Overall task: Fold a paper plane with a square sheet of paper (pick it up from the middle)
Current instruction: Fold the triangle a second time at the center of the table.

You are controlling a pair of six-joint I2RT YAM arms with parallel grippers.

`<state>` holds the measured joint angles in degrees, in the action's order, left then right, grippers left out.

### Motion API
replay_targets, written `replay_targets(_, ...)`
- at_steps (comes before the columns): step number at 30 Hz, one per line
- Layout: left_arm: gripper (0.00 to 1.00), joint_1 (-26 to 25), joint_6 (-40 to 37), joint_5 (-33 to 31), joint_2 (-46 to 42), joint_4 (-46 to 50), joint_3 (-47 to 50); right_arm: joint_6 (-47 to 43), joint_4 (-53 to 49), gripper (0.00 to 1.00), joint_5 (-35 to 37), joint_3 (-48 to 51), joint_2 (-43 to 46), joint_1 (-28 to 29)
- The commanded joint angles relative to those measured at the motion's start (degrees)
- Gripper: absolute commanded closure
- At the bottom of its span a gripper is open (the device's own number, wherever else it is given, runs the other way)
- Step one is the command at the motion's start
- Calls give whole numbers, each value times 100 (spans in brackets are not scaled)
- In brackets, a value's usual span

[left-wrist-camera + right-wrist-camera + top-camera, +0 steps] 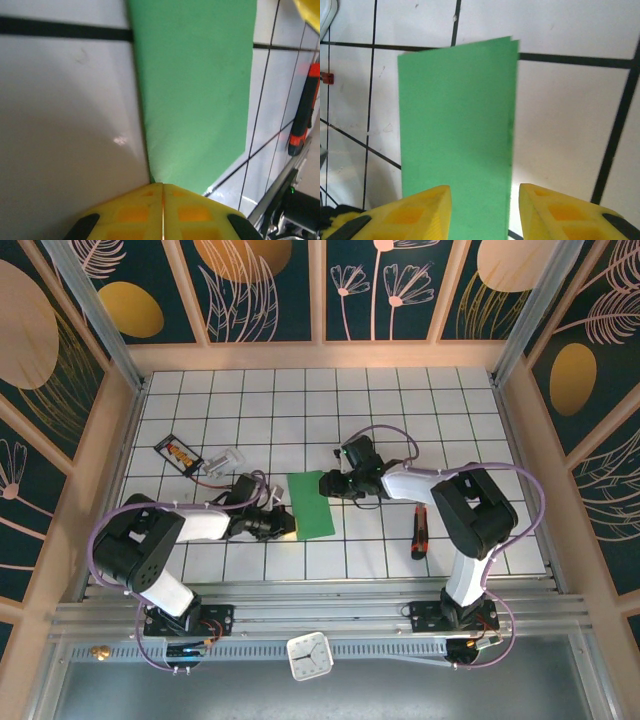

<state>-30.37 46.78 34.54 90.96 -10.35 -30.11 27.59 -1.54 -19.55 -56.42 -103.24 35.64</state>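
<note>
**square sheet of paper [311, 504] lies folded in half; crease step in hand, I'd say**

- left gripper [162, 212]: fingers pressed together, tip touching the sheet's near corner on its long left edge. Can't tell whether a sliver is caught or the tip just bears on the edge.
- sheet: a flat, narrow rectangle between the two arms.
- right gripper [485, 195]: fingers spread, one over the sheet, the other just off its edge. Not clamping.

My read: the first fold is being sharpened. To do it well, the right side pins the sheet and the left tip runs the fold in one low, steady pass so the paper doesn't skid. The far corner in the right wrist view shows two layers slightly out of register. Square them first, or the nose folds go crooked.

Room: small packet [178, 453] and clear item [226, 459] sit left-rear, near the left arm. Red-handled tool [419, 531] lies right of the sheet, beside the right arm. The worktop [400, 410] behind offers bare tiles.
</note>
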Motion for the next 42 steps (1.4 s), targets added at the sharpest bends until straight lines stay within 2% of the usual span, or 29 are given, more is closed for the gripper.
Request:
replay_targets(1,86,-20,134,105,-279,-70,-48,-191,-239,59,-58,-31,319,-71)
replay_targets(4,78,-17,42,-194,-539,155,-212,-185,-559,59,-71,220,683,-4)
replay_targets(7,75,-13,163,-267,-651,-89,-188,-15,-852,59,-5,512,1120,219)
replay_targets(15,100,-22,133,-137,-24,-424,-473,786,-802,57,65,1014,1533,769)
replay_targets(20,100,-14,-57,-216,147,-245,-506,1039,-666,67,186,1163,1453,846)
replay_targets(24,100,-21,-211,-315,253,-109,-514,1115,-625,70,101,1220,1370,853)
replay_targets(42,100,-15,-447,-410,449,73,-496,1222,-519,70,32,1478,1192,988)
